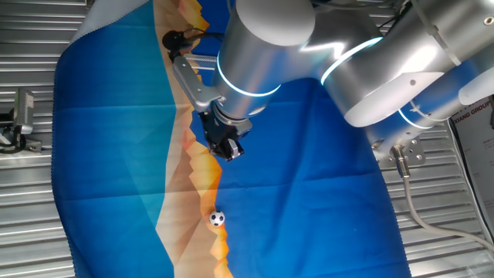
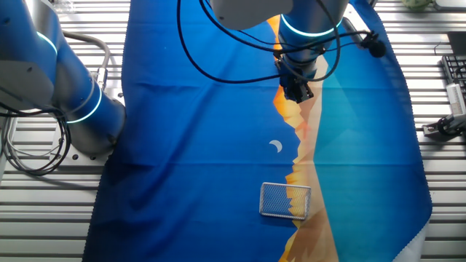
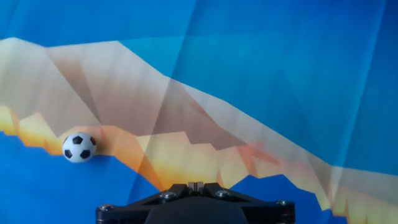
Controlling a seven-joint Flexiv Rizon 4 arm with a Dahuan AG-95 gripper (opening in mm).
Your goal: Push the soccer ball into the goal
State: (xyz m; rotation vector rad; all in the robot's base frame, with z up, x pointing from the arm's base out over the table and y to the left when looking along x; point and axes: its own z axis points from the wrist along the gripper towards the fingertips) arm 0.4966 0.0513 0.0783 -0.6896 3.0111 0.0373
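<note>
Soccer ball (image 1: pixel 218 218) apart from gripper (image 1: pixel 225 149) (untouched).

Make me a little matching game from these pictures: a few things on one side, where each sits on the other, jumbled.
Things:
1. ball
2. goal
3. moon
4. hand

Places:
A. printed on the dark blue cloth
B. hanging above the cloth
C. lying on the orange strip
D. standing across the blue and orange border

Pairs: 1-C, 2-D, 3-A, 4-B
</note>
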